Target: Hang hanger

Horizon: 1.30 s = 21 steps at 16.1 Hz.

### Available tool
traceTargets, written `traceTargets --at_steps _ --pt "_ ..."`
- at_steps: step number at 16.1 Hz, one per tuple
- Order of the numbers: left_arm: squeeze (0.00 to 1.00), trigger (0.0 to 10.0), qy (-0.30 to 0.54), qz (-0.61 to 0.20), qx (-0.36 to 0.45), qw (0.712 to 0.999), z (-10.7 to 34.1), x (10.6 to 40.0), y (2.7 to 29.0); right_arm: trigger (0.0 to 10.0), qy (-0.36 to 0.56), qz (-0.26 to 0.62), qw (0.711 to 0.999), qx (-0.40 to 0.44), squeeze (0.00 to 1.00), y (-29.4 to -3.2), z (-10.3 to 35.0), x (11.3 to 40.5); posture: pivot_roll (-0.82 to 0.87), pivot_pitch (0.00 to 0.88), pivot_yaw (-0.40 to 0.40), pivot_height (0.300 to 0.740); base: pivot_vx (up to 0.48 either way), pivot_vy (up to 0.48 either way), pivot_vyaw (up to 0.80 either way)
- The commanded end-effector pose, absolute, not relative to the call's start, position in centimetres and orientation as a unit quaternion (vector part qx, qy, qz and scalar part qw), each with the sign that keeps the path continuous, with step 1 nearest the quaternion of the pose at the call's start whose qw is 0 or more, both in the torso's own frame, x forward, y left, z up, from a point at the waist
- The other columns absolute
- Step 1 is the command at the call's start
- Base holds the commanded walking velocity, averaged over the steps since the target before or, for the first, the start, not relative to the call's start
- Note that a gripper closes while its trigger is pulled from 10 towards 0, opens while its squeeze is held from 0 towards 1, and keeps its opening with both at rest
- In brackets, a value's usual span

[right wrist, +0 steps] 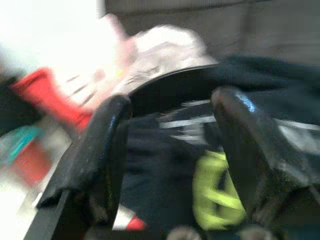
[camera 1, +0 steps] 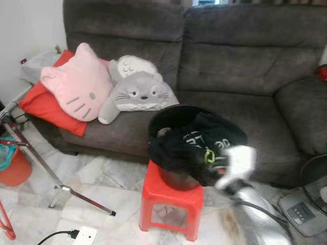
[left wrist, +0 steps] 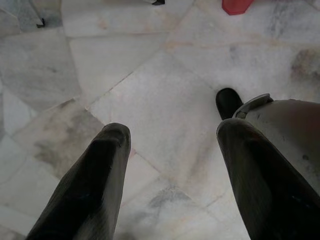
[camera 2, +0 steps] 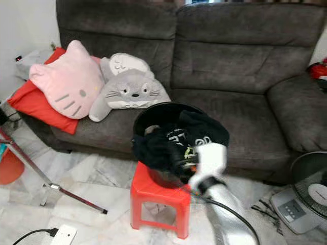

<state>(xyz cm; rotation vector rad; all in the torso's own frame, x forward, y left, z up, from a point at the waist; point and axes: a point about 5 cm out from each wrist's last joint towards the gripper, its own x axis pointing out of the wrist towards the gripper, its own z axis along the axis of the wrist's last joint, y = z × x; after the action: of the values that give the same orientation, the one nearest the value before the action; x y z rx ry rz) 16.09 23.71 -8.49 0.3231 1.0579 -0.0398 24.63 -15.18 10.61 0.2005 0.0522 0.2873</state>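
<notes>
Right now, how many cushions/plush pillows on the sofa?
3, all at the sofa's left end: pink cat-face pillow, red cushion under it, grey plush pillow beside it. More could be hidden behind them.

My black fingers (right wrist: 240, 150) look like smooth, slightly glossy plastic. Below them lies dark matt cloth (camera 1: 196, 145) with pale print, in a black glossy bucket (camera 1: 176, 115) on a shiny red plastic stool (camera 1: 171, 196). The sofa (camera 1: 230, 61) is rough grey fabric; the floor (left wrist: 150, 95) is polished marble.
</notes>
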Motion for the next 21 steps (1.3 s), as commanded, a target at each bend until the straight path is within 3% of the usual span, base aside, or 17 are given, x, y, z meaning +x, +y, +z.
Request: traceTargets --at_steps 1,2,5,12,21 --pt "0.0 10.0 0.508 -0.022 0.166 0.845 -8.5 15.9 23.9 10.0 0.036 0.064 0.99 0.12 0.0 -17.6 10.7 23.6 -0.15 0.0 0.018 0.74 0.0 0.0 0.0" --pt "0.0 10.0 0.508 -0.021 0.166 0.845 -8.5 15.9 23.9 10.0 0.054 0.003 0.987 0.154 0.0 -19.2 10.0 22.5 -0.16 0.0 0.015 0.74 0.0 0.0 0.0" --pt "0.0 10.0 0.507 -0.019 0.167 0.845 -8.5 16.0 23.9 10.0 0.089 -0.02 0.981 0.172 0.0 -19.9 8.3 22.1 -0.15 0.0 0.014 0.74 0.0 0.0 0.0" --pt "0.0 10.0 0.505 -0.016 0.168 0.846 -8.5 16.0 23.9 10.0 0.16 -0.024 0.967 0.195 0.0 -20.4 4.6 22.3 -0.14 0.0 0.01 0.74 0.0 0.0 0.0" --pt "0.0 10.0 0.503 -0.015 0.172 0.847 -8.5 16.0 23.9 10.0 0.166 -0.01 0.968 0.19 0.0 -20.8 2.9 22.9 -0.14 0.0 0.01 0.74 0.0 0.0 0.0"
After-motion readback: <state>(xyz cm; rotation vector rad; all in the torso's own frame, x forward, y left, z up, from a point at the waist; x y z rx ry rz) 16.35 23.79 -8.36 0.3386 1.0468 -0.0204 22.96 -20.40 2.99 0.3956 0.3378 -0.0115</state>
